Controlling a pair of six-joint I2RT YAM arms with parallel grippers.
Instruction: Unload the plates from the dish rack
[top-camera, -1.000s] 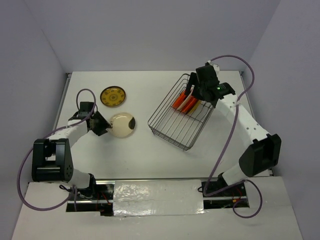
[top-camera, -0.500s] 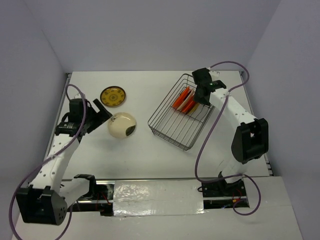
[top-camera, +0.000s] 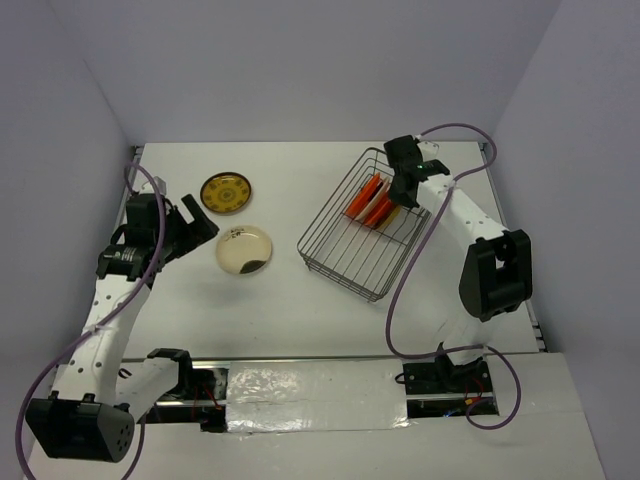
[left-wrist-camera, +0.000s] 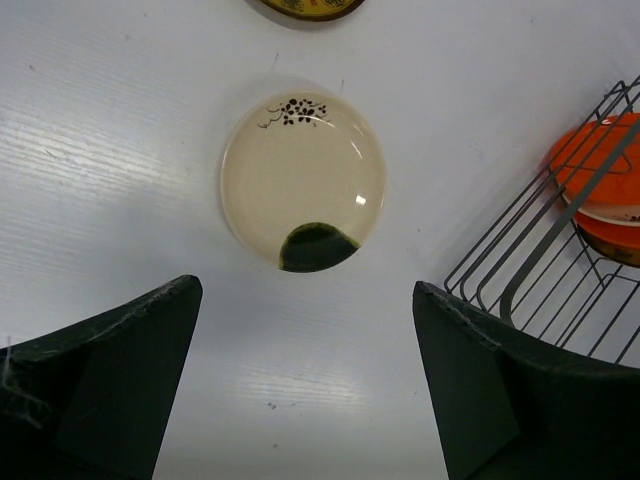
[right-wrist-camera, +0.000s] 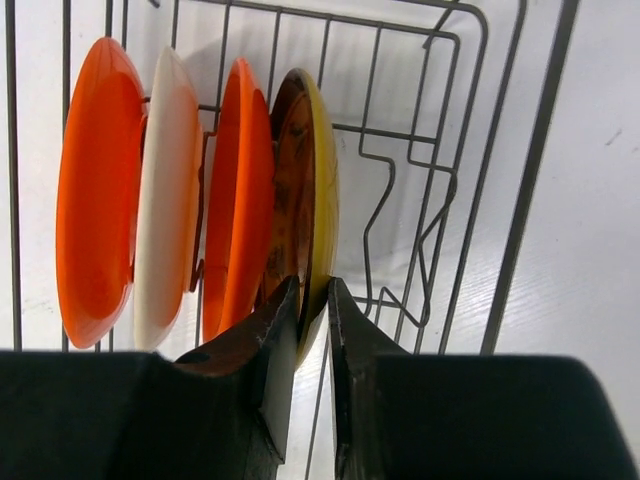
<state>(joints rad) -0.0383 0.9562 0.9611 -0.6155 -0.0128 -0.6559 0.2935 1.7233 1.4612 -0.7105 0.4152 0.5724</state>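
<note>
**Right gripper** (right-wrist-camera: 305, 300): jaws narrow, closed on the lower rim of the dark yellow-brown round plate (right-wrist-camera: 312, 190), one finger on each face. This is the plate nearest its fingers, standing on edge at the end of the row.

**Beyond that plate, away from the fingers, in order:** a plain bright orange plate (right-wrist-camera: 245, 190), a cream-white plate (right-wrist-camera: 165, 190) and a second orange plate (right-wrist-camera: 95, 190). All stand upright and close together in the dark grey wire dish rack (right-wrist-camera: 540, 150).

**Left gripper** (left-wrist-camera: 305, 390): jaws wide and empty, hanging over the white table (top-camera: 300, 320). The cream-white round plate with a dark blotch (left-wrist-camera: 303, 185) lies flat just ahead of the fingers. A yellow-brown ringed plate (top-camera: 226, 193) lies flat beyond it.

**Step in hand, as I judge it:** drawing the gripped plate out of the rack.

**To do it well:**
- Lift along the plate's own plane until it is free of the tines.
- Keep it from tilting toward the orange neighbour, which sits almost against it.
- Swing aside only once the rim is above the rack's top wire.
- The hold is on the rim only, so move slowly to avoid the plate swivelling.
</note>
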